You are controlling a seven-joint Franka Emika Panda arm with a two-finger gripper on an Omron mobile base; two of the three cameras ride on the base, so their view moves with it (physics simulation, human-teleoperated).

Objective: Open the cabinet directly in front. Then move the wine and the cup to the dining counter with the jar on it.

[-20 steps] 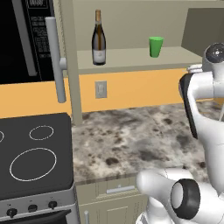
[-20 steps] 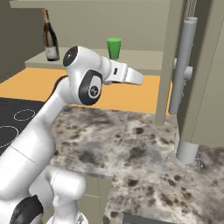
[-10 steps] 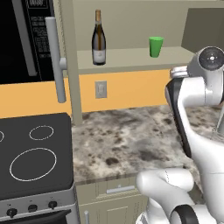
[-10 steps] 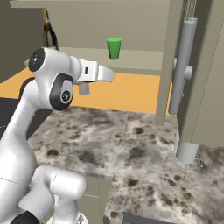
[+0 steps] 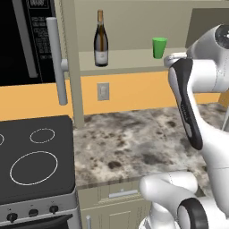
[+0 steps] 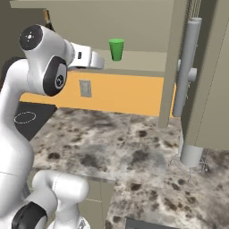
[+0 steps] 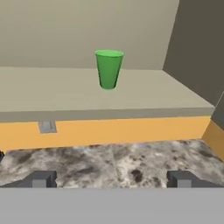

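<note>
The cabinet stands open, its left door (image 5: 70,58) and right door (image 6: 203,85) swung out toward me with their grey bar handles (image 6: 184,67) showing. On its bare shelf (image 7: 52,92) the wine (image 5: 101,39) stands at the left and the green cup (image 5: 159,47) (image 6: 116,49) (image 7: 108,69) upright at the right. My gripper (image 7: 111,179) (image 6: 99,62) is open and holds nothing. It hovers in front of the shelf at about shelf height, pointing at the cup with a clear gap between them. The dining counter and the jar are out of view.
A mottled stone worktop (image 5: 134,143) runs below the shelf over beige drawers (image 5: 120,193). A black stove top (image 5: 31,156) lies at the left under a dark microwave (image 5: 22,40). A wall outlet (image 5: 103,91) sits on the orange backsplash.
The arm has swung left and risen a little, bringing the hand in front of the open shelf and facing the cup. The gripper has stayed open. Wine and cup have not moved.
</note>
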